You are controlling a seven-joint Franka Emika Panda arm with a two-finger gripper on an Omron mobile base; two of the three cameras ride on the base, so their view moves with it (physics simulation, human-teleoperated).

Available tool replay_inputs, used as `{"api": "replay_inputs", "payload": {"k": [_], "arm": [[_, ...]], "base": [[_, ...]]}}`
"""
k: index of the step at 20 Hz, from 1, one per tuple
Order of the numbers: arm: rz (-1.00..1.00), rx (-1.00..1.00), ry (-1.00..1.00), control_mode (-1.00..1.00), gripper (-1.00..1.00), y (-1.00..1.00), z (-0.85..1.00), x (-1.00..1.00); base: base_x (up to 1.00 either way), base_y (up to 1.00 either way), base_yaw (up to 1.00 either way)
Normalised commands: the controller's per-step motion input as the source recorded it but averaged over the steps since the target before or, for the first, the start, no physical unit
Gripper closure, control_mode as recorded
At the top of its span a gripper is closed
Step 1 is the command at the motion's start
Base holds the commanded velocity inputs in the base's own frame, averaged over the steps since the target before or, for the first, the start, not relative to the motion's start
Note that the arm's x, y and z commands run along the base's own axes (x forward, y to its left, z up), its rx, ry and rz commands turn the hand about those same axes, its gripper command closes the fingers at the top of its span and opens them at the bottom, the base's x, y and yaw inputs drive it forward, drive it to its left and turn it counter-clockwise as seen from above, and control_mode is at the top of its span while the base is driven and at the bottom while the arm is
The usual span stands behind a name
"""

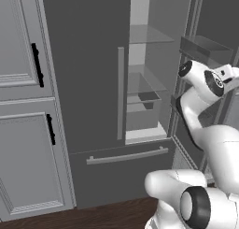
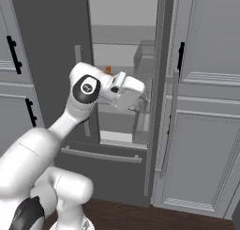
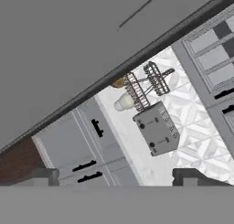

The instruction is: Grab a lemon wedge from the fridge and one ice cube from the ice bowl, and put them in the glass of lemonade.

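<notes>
Fridge (image 1: pixel 88 60) right door swung open, hand (image 3: pixel 116 175) released and empty just right of the fridge shelves, pointing away toward a toaster-like box (image 3: pixel 156 128) across the room; lemon wedge too small to spot, judged on the shelves behind the hand.

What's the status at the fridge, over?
Claw open, empty. Fridge right door open, shelves exposed. Lemon wedge not identifiable. Open door edge close beside arm.
</notes>
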Motion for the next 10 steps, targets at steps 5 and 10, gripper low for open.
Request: {"api": "replay_inputs", "payload": {"k": [5, 10], "arm": [[0.24, 0.41, -0.34, -1.00, -1.00, 0.73, 0.04, -0.10], [0.55, 0.50, -0.11, -1.00, -1.00, 0.80, 0.00, 0.03]], "base": [[0.00, 0.00, 0.00], [0.00, 0.00, 0.00]]}}
